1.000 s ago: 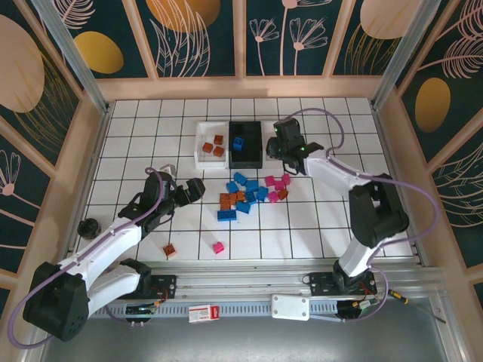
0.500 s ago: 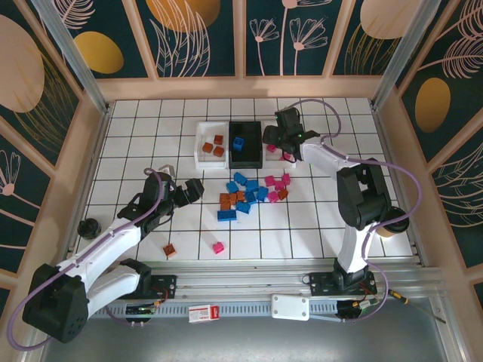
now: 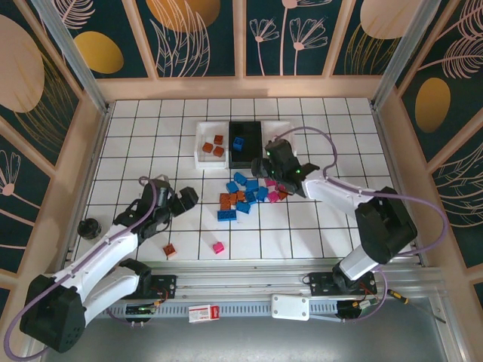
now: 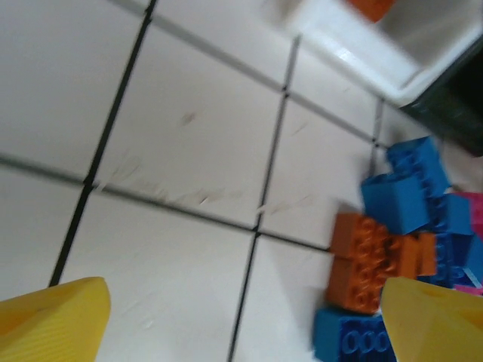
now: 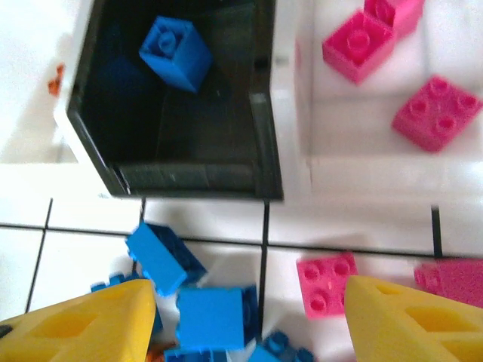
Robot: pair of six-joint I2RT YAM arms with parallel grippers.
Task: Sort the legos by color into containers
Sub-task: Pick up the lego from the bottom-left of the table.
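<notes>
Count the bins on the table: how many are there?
3, side by side at the far middle: the left white bin with orange bricks, the black bin with a blue brick, the right white bin with pink bricks.

Left white bin (image 3: 201, 148) holds three orange bricks (image 3: 219, 151). Adjoining black bin (image 3: 248, 155) holds one blue brick (image 3: 238, 143). Mixed brick pile (image 3: 240, 194) lies nearer the arms. Right gripper (image 3: 266, 167) is at the pile's far right edge. Left gripper (image 3: 189, 198) is just left of the pile.
</notes>
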